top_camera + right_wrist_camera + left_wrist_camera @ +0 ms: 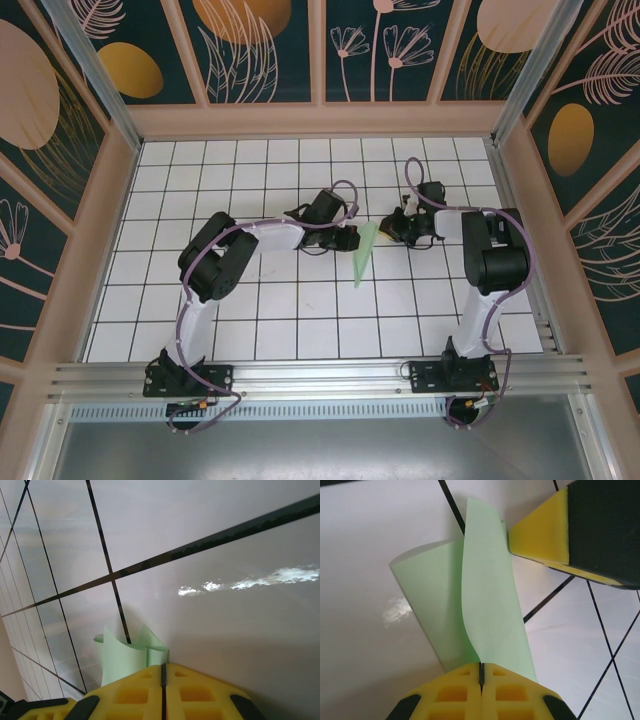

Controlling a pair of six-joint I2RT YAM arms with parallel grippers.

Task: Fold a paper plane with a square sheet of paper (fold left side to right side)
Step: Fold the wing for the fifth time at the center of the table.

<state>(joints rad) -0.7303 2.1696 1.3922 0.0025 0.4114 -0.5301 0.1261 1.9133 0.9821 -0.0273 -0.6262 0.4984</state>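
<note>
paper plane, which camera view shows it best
Left wrist: the paper plane is close up and large, so its layers and the raised, curling flap are plain. Top external shows its whole slim pointed outline, but small. Right wrist shows two green corners low in the frame.

Overhead, the paper plane (364, 256) lies at centre frame on the table (300, 330), with the left gripper (350, 240) at its left and the right gripper (387, 228) at its upper right. In the left wrist view, the right gripper sits just beside the plane's upper-right edge.
</note>
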